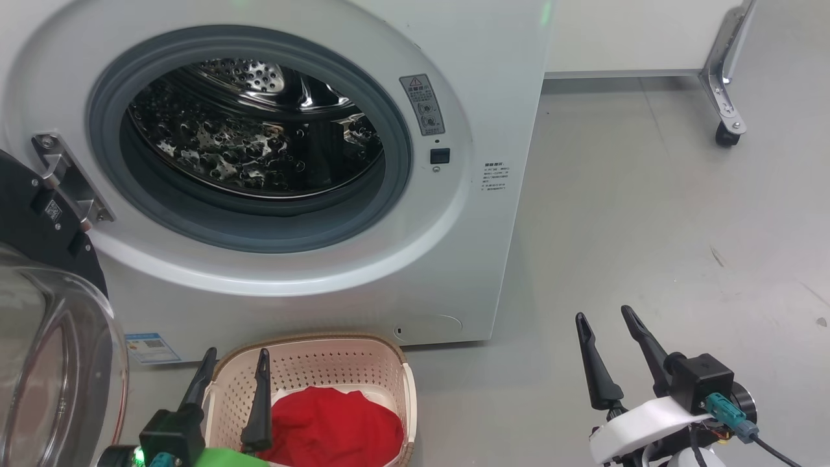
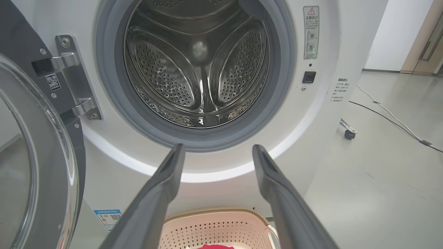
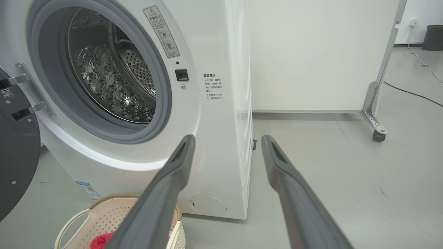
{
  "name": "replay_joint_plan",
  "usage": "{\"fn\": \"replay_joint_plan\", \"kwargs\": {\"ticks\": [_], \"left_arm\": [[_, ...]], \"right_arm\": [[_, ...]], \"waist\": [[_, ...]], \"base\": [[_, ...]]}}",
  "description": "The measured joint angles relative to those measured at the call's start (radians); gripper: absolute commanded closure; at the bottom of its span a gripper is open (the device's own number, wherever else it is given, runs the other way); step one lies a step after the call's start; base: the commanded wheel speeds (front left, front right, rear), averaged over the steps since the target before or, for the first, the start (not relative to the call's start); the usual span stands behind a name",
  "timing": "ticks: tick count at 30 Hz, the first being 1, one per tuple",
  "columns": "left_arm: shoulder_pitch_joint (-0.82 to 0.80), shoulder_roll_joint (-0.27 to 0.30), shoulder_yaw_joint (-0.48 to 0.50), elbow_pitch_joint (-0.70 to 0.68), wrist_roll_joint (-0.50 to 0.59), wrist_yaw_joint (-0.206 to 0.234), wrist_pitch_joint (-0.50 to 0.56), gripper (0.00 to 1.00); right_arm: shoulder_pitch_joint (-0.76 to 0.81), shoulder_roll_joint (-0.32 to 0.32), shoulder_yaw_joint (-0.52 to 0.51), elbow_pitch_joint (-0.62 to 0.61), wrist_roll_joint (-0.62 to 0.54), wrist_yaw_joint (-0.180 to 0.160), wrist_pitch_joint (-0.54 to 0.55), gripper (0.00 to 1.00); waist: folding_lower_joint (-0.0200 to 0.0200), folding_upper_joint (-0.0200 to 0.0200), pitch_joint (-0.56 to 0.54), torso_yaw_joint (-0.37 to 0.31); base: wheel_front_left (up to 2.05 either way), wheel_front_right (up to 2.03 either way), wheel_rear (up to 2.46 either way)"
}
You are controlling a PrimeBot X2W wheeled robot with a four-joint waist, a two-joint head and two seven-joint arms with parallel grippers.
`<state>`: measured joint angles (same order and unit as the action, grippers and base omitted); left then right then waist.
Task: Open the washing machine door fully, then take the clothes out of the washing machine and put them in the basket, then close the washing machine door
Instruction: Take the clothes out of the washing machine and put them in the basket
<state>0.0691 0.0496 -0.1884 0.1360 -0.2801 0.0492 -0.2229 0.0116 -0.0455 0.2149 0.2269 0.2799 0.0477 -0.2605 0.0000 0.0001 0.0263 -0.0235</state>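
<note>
Clothes (image 1: 334,421) in basket (image 1: 324,366); left wrist view faces drum (image 2: 162,72).

Washing machine door (image 1: 55,363) open, red clothes (image 1: 334,421) seemingly heaped in cream basket (image 1: 324,366)

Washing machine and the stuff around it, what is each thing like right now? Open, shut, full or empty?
washing machine door, wide open
washing machine drum, empty, no clothes visible inside
basket, upright on the floor, holding clothes
red clothes, bunched in the basket
left gripper, open, holding nothing
right gripper, open, holding nothing
</note>
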Motion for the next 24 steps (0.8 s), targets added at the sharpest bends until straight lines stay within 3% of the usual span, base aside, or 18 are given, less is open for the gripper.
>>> {"fn": "replay_joint_plan", "kwargs": {"ticks": [24], "left_arm": [[0.107, 0.003, -0.012, -0.139, 0.009, 0.021, 0.047, 0.0]], "right_arm": [[0.047, 0.001, 0.003, -0.023, 0.0, -0.025, 0.0, 0.0]], "waist": [[0.0, 0.0, -0.022, -0.012]], "base": [[0.0, 0.0, 0.0]]}}
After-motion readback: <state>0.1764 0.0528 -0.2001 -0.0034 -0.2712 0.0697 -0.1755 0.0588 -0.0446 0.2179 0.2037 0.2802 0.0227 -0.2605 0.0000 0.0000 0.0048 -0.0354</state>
